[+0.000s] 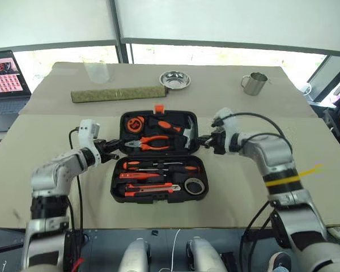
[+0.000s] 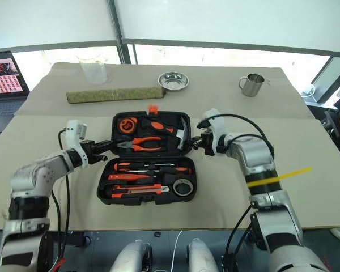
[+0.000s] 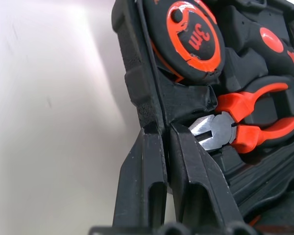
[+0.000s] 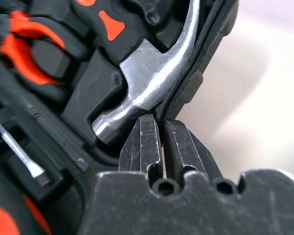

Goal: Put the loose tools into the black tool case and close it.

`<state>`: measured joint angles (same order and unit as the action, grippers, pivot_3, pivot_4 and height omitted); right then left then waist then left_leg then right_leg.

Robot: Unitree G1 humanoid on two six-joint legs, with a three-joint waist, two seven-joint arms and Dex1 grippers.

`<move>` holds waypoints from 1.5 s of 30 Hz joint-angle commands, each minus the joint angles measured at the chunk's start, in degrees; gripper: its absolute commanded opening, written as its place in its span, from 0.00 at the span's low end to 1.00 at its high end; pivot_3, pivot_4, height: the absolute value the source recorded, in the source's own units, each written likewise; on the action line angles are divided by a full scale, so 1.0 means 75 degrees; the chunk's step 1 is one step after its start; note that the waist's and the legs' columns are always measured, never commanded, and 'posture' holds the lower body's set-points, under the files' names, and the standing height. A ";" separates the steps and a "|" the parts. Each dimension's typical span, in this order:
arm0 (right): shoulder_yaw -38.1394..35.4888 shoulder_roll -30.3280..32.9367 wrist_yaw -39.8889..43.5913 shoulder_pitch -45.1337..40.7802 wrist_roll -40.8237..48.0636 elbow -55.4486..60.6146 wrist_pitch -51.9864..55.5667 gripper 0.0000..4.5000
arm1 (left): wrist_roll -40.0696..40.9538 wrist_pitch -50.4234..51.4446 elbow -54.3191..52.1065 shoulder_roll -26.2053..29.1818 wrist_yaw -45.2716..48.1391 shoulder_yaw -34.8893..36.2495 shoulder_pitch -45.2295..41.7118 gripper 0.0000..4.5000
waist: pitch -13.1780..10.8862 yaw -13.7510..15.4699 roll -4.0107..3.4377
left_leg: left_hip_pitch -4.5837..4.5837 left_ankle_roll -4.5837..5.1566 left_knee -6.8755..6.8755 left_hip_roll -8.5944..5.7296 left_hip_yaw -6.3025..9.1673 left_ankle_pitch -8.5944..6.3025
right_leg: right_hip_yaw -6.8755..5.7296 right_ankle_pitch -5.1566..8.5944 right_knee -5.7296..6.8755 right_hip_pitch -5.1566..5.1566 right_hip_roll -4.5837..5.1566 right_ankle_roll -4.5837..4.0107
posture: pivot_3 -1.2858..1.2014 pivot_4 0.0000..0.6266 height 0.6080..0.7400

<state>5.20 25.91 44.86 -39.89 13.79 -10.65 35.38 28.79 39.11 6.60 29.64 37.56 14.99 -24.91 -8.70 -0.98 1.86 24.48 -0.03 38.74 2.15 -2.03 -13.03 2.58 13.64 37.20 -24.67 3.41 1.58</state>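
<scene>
- Lying open mid-table, the black tool case (image 1: 157, 156) already held the screwdrivers (image 1: 158, 165), utility knife (image 1: 149, 188) and tape roll (image 1: 194, 185)
- Closing remained
- Left gripper (image 3: 162, 147) and right gripper (image 4: 160, 132) each pinched a lid edge

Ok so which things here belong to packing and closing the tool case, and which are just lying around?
Job:
black tool case, open
screwdrivers
utility knife
tape roll
left gripper and right gripper, each shut on the lid's edge

Lying about:
olive-green roll
metal bowl
metal mug
clear cup
laptop
</scene>
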 commanded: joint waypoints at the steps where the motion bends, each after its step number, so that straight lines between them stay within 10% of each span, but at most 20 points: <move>1: -0.0253 0.0144 0.0164 0.0278 -0.0308 0.1030 -0.2620 0.00 | -0.0496 -0.2475 -0.0664 0.0217 0.0424 0.0475 0.0376 0.00 | 0.0000 -0.0004 0.0000 | 0.0011 0.0000 0.0000 0.0000 -0.0002 0.0000 | 0.0001 0.0000 0.0000 -0.0012 0.0003 0.0001 | 0.52 0.24 1.00; 13: 0.0908 0.1370 -0.1015 0.2300 -0.3565 -0.0858 -1.0559 0.00 | -0.2871 -0.8834 0.0124 0.0784 0.1332 -0.0322 0.3227 0.00 | 0.0000 0.0024 0.0000 | -0.0034 0.0009 -0.0039 -0.0003 -0.0041 -0.0009 | 0.0017 -0.0004 -0.0059 0.0031 0.0020 0.0010 | 0.52 0.24 1.00; 15: 0.0841 0.1502 -0.1171 0.2384 -0.3570 -0.1190 -1.0927 0.00 | -0.2756 -0.9120 0.0224 0.0889 0.1395 -0.0263 0.3594 0.17 | 0.0000 0.0009 0.0000 | -0.0107 0.0010 -0.0061 0.0001 -0.0059 -0.0010 | 0.0025 -0.0002 -0.0072 0.0093 0.0020 0.0009 | 0.52 0.24 1.00; 22: 0.0511 0.2201 -0.0930 0.2822 -0.2848 -0.1391 -1.0756 0.52 | -0.1944 -0.8295 0.0580 0.1456 0.1638 0.0200 0.4118 0.62 | 0.0002 0.0085 0.0009 | -0.0127 0.0013 -0.0058 0.0007 -0.0095 -0.0008 | 0.0047 0.0000 -0.0054 0.0093 0.0019 0.0010 | 0.52 0.24 1.00; 28: 0.0116 0.2965 0.0634 0.4064 -0.0510 -0.0073 -0.8981 0.28 | -0.1072 -0.6712 0.0218 0.1807 0.2233 0.0103 0.3756 0.62 | 0.0003 0.0047 0.0009 | -0.0131 0.0013 -0.0060 0.0037 -0.0099 -0.0008 | 0.0051 0.0000 -0.0051 0.0093 0.0003 0.0009 | 0.52 0.24 1.00; 32: 0.0197 0.3429 0.1424 0.4953 0.0308 0.1468 -0.7790 0.00 | -0.0994 -0.5727 0.0278 0.1821 0.2259 -0.0251 0.2763 0.40 | 0.0003 0.0052 0.0010 | -0.0139 0.0013 -0.0059 0.0048 -0.0108 -0.0008 | 0.0059 -0.0001 -0.0041 0.0098 -0.0002 0.0008 | 0.52 0.24 1.00; 37: 0.0573 0.3405 0.1554 0.5705 0.0408 0.3151 -0.6467 0.00 | -0.1480 -0.5068 0.1079 0.1648 0.2364 -0.1013 0.1180 0.02 | 0.0008 0.0064 0.0018 | -0.0149 0.0012 -0.0051 0.0043 -0.0109 -0.0008 | 0.0060 -0.0001 -0.0032 0.0103 -0.0025 0.0008 | 0.52 0.24 1.00; 45: 0.1745 0.2482 0.1194 0.5258 -0.0956 0.3844 -0.4782 0.00 | -0.2330 -0.4978 0.2690 0.1562 0.3002 -0.2039 0.0018 0.01 | 0.0023 -0.0013 0.0042 | -0.0142 0.0012 -0.0052 0.0041 -0.0137 -0.0009 | 0.0098 0.0000 -0.0028 0.0076 -0.0040 0.0009 | 0.52 0.24 1.00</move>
<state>17.01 46.03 55.30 0.86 8.22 16.56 -4.03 12.83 1.77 25.10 41.22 59.06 0.92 -24.86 -8.53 -1.07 2.17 23.31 0.06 38.35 2.49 -3.08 -13.10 3.33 13.64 37.00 -24.04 3.08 1.64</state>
